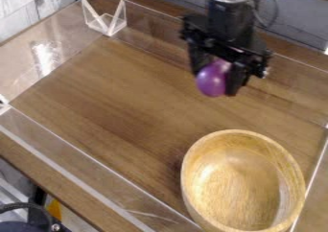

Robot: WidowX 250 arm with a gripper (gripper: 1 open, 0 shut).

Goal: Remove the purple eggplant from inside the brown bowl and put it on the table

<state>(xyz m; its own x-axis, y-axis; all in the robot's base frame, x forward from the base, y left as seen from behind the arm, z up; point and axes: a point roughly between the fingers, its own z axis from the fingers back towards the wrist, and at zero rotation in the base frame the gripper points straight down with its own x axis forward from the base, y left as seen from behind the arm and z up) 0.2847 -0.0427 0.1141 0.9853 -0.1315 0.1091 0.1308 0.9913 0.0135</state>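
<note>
While the brown bowl point(245, 192) sits empty at the lower right of the table point(109, 102), the purple eggplant point(213, 80) hangs above the far right part of the tabletop, well apart from the bowl and clear of its rim. The gripper point(221, 77) points down at the wood and its dark fingers point(244, 67) stand on either side of the eggplant, clasping it, so the jaws are parted only as far as the toy's width. The eggplant's rounded glossy end shows below the fingers; its stem end is hidden among the black parts of the hand. Whether the eggplant touches the wood below cannot be told from this view; it appears to hang just over the surface.

The bowl shows pale grain inside and a thick rim, cut off a little by the bottom edge of the picture. Clear acrylic walls point(77, 183) run along the near left side of the table, and a small clear acrylic stand point(105, 15) rests at the far left corner.
</note>
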